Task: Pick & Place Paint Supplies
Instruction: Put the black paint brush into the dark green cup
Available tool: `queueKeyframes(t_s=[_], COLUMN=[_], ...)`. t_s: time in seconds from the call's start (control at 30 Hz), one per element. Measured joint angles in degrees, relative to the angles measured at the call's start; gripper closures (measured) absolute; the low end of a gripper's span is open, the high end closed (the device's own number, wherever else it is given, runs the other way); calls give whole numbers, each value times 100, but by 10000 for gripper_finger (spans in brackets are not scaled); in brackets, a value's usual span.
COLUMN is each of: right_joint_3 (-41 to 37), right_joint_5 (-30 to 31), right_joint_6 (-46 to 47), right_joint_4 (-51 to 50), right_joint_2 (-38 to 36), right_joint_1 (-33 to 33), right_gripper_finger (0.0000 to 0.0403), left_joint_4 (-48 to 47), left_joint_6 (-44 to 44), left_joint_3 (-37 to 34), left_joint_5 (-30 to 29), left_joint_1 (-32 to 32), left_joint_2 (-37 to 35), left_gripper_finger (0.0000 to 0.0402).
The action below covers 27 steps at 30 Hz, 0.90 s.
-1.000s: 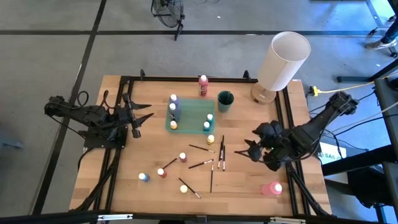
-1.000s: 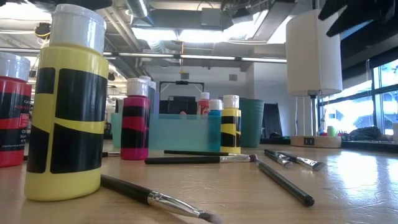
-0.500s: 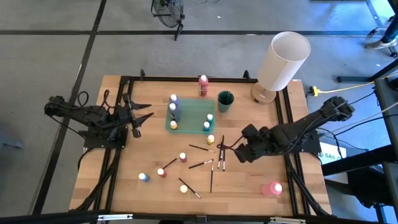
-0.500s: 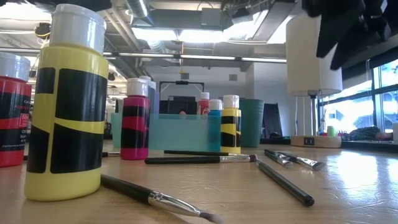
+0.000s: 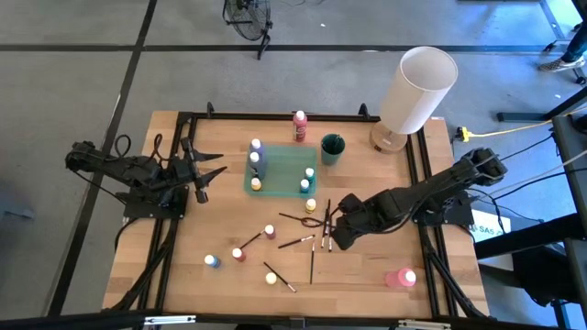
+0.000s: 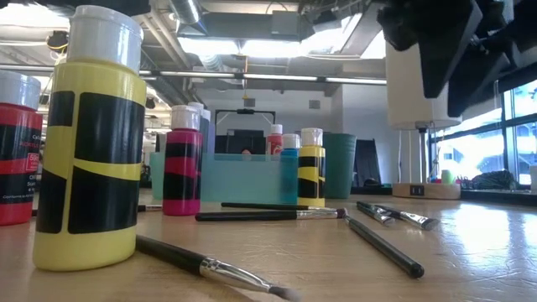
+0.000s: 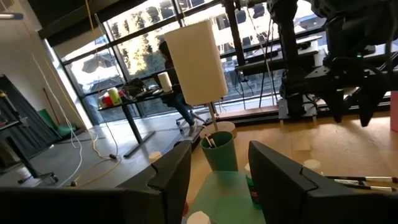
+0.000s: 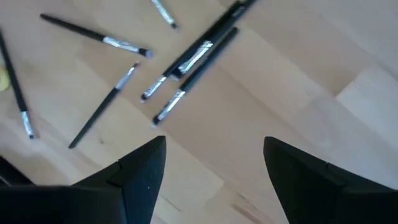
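Several thin dark-handled brushes (image 5: 312,234) lie scattered flat on the wooden table, seen close in the right wrist view as brushes (image 8: 186,62). My right gripper (image 5: 332,226) hangs open just above them, pointing down, with nothing between its fingers (image 8: 143,171). Small white-capped paint bottles stand loose near the front: yellow (image 6: 88,143), red (image 6: 17,151), pink (image 6: 182,164). More bottles stand in a teal tray (image 5: 280,172). My left gripper (image 5: 215,174) waits open and level at the table's left, holding nothing.
A teal cup (image 5: 332,148) stands beside the tray's far right corner. A big white cylinder (image 5: 417,92) stands at the far right. A red bottle (image 5: 300,126) stands at the far edge, and a pink bottle (image 5: 401,278) stands near the front right corner.
My right gripper has moved from the table's right side toward its left and downward, tipping from slanted to nearly straight down. It now hovers over the scattered brushes. The brushes and bottles have not moved.
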Motion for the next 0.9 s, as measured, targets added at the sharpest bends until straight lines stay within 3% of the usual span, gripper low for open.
queueKeyframes(t_s=[0.2, 0.4, 0.9], right_joint_3=[223, 223, 227], right_joint_5=[84, 62, -321], right_joint_6=[-38, 546, 1231], right_joint_4=[9, -152, 798], right_joint_2=[341, 759, 1443], right_joint_1=[-7, -11, 68], right_gripper_finger=[130, 130, 130], left_joint_4=[-2, -51, -59], left_joint_6=[-2, -50, -66], left_joint_3=[0, 0, 0], left_joint_5=[0, 2, 4], left_joint_1=[0, 1, 2], left_joint_2=[0, 1, 2], left_gripper_finger=[245, 245, 245])
